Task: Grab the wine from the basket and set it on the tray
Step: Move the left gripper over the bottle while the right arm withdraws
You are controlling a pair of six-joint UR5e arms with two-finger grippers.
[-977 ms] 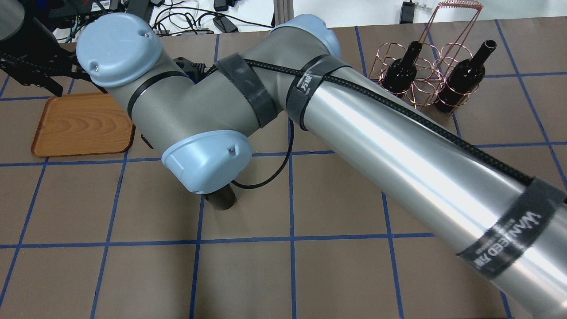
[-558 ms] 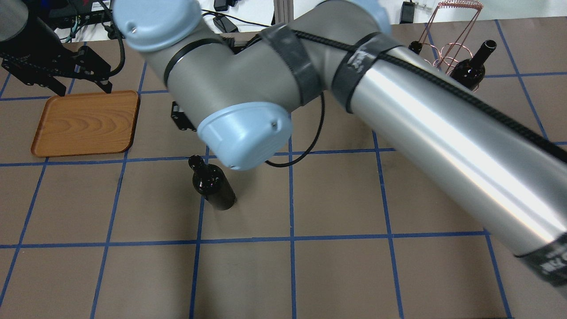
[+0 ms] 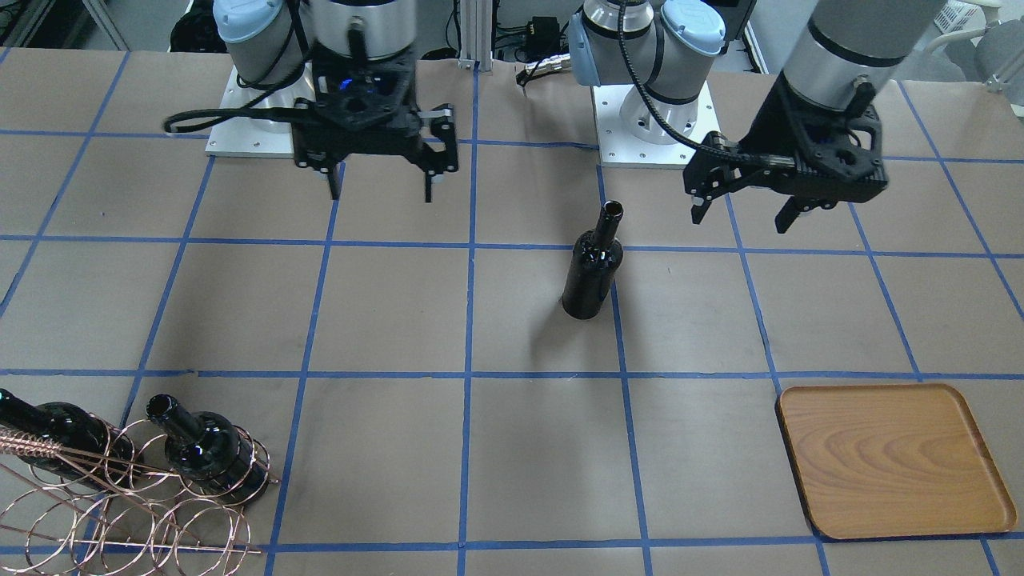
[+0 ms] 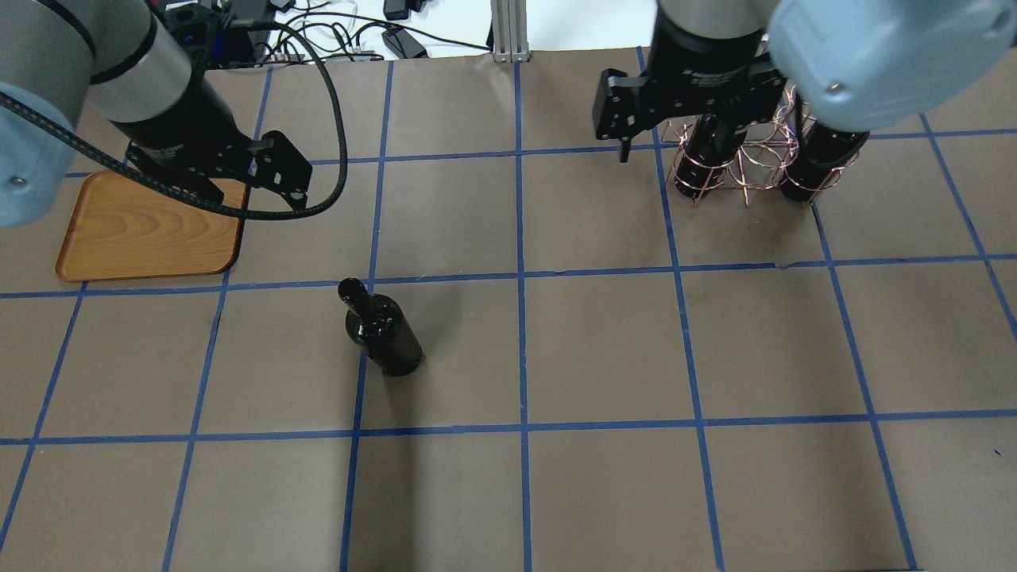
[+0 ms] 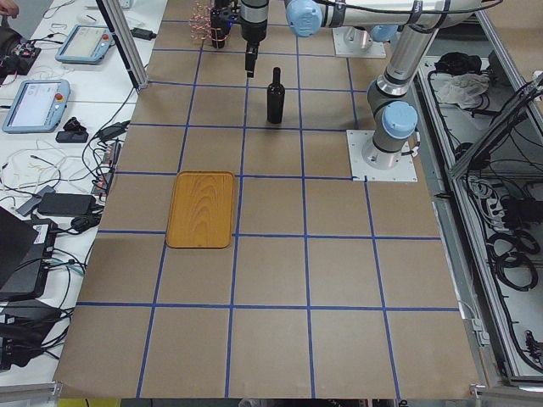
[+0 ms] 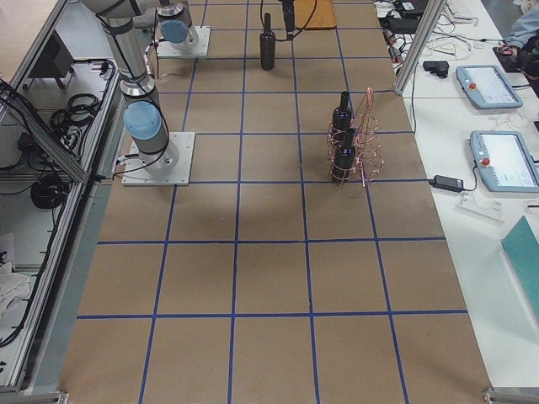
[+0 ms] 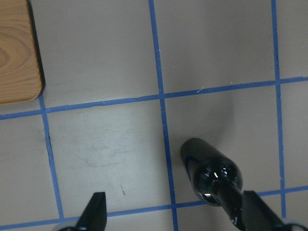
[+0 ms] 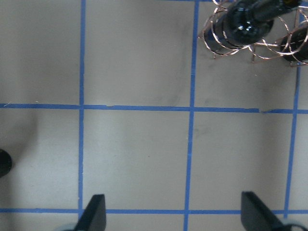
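Note:
One black wine bottle (image 3: 592, 268) stands upright on the table, apart from both grippers; it also shows in the overhead view (image 4: 380, 330). Two more bottles (image 3: 210, 456) (image 3: 48, 432) sit in the copper wire basket (image 3: 120, 512). The wooden tray (image 3: 888, 460) lies flat with nothing on it. My left gripper (image 3: 744, 216) is open and holds nothing, hovering between the tray and the standing bottle, which lies near one fingertip in the left wrist view (image 7: 211, 175). My right gripper (image 3: 382, 188) is open and holds nothing, above the table beside the basket (image 8: 236, 26).
Brown paper with blue tape lines covers the table (image 4: 604, 349). Cables and devices lie past the far edge (image 4: 357, 36). The arm bases (image 3: 656, 128) stand at the robot's side. Operator tablets lie on side desks (image 6: 505, 160).
My right arm, which hung over the standing bottle, has swung away to the basket side. The bottle stands free on the table. My left gripper has shifted right, past the tray's edge.

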